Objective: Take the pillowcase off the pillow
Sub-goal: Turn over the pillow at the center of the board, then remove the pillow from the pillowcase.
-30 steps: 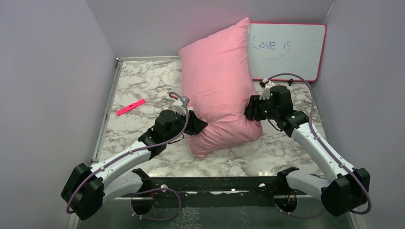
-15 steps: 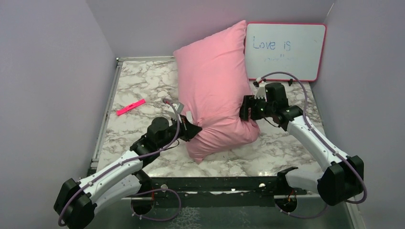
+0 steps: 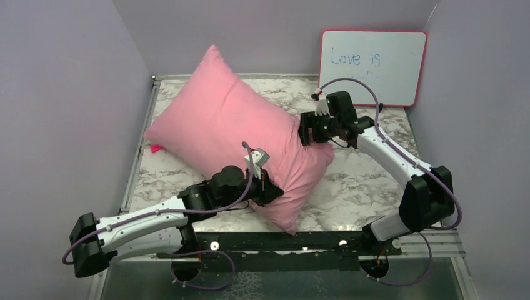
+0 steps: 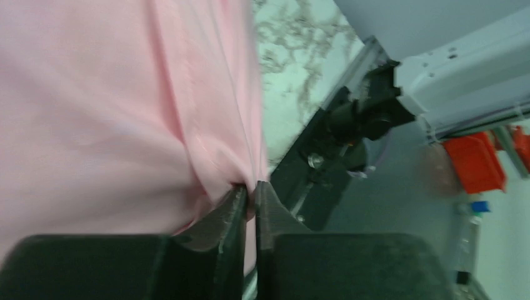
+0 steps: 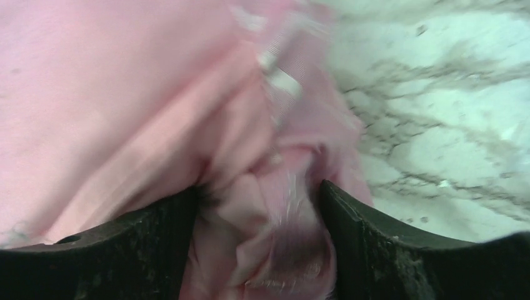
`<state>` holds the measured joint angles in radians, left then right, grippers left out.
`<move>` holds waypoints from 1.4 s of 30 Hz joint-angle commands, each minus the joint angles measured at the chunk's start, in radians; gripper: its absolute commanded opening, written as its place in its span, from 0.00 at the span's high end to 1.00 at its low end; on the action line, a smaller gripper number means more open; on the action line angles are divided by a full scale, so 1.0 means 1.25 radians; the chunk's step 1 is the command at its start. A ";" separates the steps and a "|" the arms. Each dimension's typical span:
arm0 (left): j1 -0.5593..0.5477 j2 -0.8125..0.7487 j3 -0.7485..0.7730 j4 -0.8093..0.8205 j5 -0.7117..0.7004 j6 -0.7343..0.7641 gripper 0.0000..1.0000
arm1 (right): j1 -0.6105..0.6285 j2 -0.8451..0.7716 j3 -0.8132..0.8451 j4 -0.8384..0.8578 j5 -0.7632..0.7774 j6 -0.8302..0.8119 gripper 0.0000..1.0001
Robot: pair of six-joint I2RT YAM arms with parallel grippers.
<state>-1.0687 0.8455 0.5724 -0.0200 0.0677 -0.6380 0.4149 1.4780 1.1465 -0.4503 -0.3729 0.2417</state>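
Swung the pillowcase (image 3: 219,128) over since a second ago, from standing by the whiteboard (image 3: 375,65) to lying slantwise across the table (image 3: 369,187), far corner now pointing left. Still wrapped fully round the pillow, none of the white showing. Pinching a thin fold at the near edge with the left gripper (image 4: 250,190), jaws all but closed on it. Clamping a thick wad at the same end with the right gripper (image 5: 259,200), jaws kept well apart by bunched cloth. Probably still repositioning to reach the opening; next, likely need to find the open hem, hold one layer and draw it back off the pillow
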 commanded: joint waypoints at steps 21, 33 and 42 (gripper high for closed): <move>-0.094 -0.100 0.193 -0.374 -0.466 0.044 0.15 | 0.038 -0.293 -0.117 0.049 -0.096 0.174 0.09; -0.028 0.037 0.362 -0.497 -0.574 0.153 0.01 | 0.278 -0.237 -0.036 -0.039 0.239 0.209 0.10; 0.295 0.107 0.332 -0.424 -0.229 0.213 0.01 | 0.284 -0.188 -0.145 0.004 0.563 0.300 0.58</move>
<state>-0.7860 0.9779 1.0161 -0.5835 -0.4255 -0.4335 0.7792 1.2709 1.0382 -0.4458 0.0643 0.5407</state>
